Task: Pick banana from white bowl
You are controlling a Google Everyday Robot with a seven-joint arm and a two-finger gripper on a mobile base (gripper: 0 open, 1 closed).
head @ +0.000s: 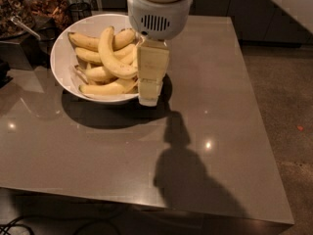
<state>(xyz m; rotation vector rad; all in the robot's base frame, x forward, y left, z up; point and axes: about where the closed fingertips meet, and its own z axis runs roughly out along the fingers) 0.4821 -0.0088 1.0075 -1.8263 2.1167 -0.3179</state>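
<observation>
Table (234,131), one bowl (60,66) (seven-odd bananas (109,53)), tool (149,98) at rim

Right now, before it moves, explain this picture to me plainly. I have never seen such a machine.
This is one camera looking down on a grey table; where it is mounted is not known. The big white cylinder at the top is the end of the robot's right arm. The pale block hanging under it is its claw, the part that grabs. It hangs at the right rim of a white bowl, beside a pile of yellow bananas. Every banana lies in the bowl; none is lifted, so the claw seems to hold nothing.
</observation>
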